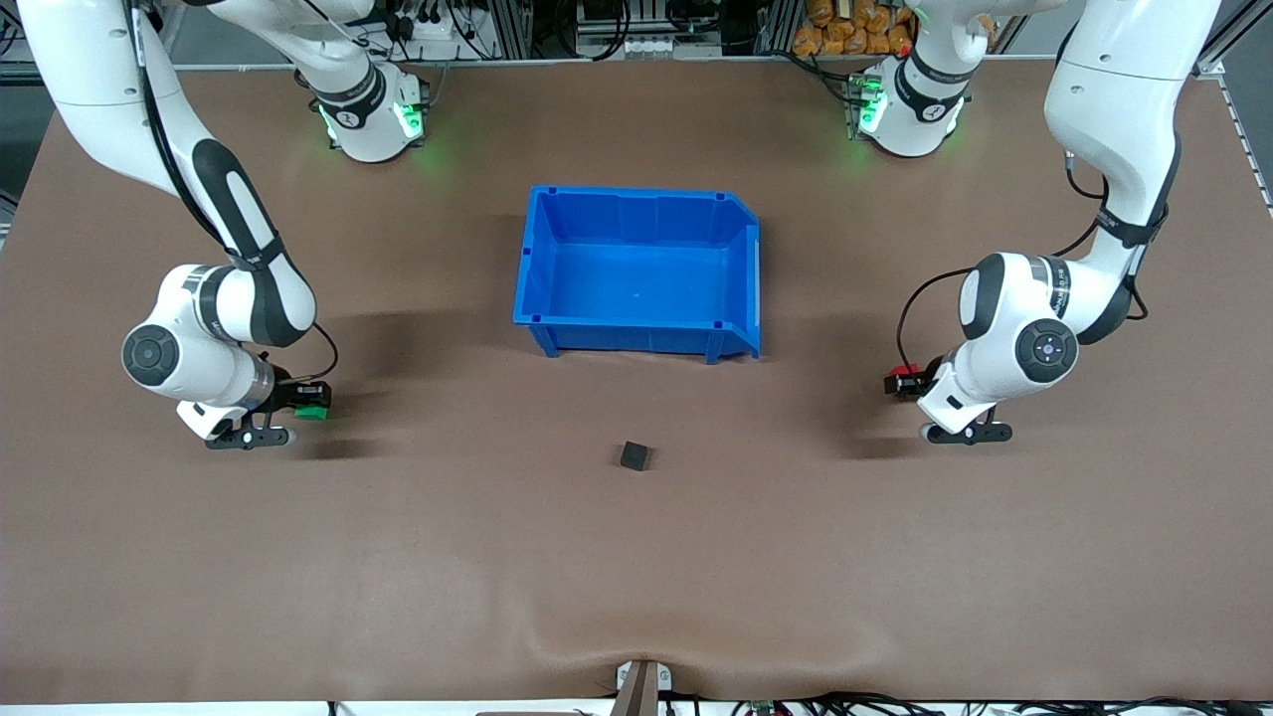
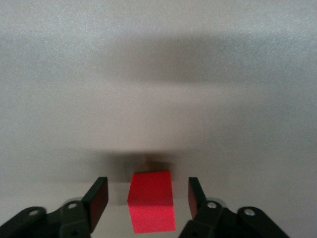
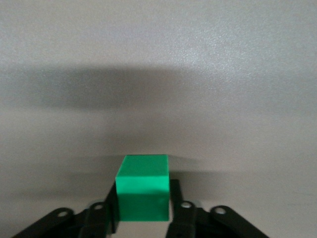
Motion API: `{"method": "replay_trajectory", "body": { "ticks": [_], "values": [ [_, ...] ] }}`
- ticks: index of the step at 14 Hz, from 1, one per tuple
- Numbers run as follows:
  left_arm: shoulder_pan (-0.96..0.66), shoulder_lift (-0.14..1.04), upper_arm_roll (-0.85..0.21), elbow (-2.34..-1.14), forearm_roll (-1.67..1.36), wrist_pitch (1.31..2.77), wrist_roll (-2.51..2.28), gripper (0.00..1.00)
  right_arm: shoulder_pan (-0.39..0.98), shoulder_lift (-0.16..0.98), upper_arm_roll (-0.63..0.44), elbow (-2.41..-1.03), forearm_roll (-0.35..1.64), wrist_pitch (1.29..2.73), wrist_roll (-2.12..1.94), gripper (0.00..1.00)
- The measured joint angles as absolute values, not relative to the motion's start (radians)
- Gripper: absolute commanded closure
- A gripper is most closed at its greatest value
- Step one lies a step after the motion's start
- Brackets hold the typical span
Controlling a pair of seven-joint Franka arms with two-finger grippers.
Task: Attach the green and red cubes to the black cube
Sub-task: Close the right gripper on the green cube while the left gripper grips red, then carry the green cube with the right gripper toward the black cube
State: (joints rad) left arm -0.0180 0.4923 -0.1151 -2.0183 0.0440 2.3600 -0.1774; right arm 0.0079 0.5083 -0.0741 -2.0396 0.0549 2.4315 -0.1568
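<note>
The black cube (image 1: 635,455) lies alone on the brown table, nearer the front camera than the blue bin. Toward the left arm's end of the table, the red cube (image 1: 902,375) (image 2: 151,201) sits between the fingers of my left gripper (image 1: 909,382) (image 2: 147,187). That gripper is open, with a gap showing on each side of the cube. Toward the right arm's end, my right gripper (image 1: 301,400) (image 3: 143,192) is low at the table and closing on the green cube (image 1: 313,405) (image 3: 142,191), a finger at each side.
A blue bin (image 1: 535,261) with nothing in it stands in the middle of the table, between the two arm bases and the black cube. Brown table surface stretches from each gripper to the black cube.
</note>
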Motion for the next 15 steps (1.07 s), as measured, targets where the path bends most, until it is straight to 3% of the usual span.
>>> {"method": "replay_trajectory", "body": {
  "ticks": [6, 15],
  "values": [
    [-0.019, 0.495, -0.115, -2.018, 0.053, 2.361, -0.204, 0.32, 0.009, 0.508, -0.073, -2.039, 0.053, 2.43, -0.208, 1.0],
    [-0.025, 0.499, -0.117, -2.018, 0.055, 2.361, -0.275, 0.38, -0.012, 0.508, -0.084, -1.96, 0.052, 2.429, -0.738, 1.0]
  ]
}}
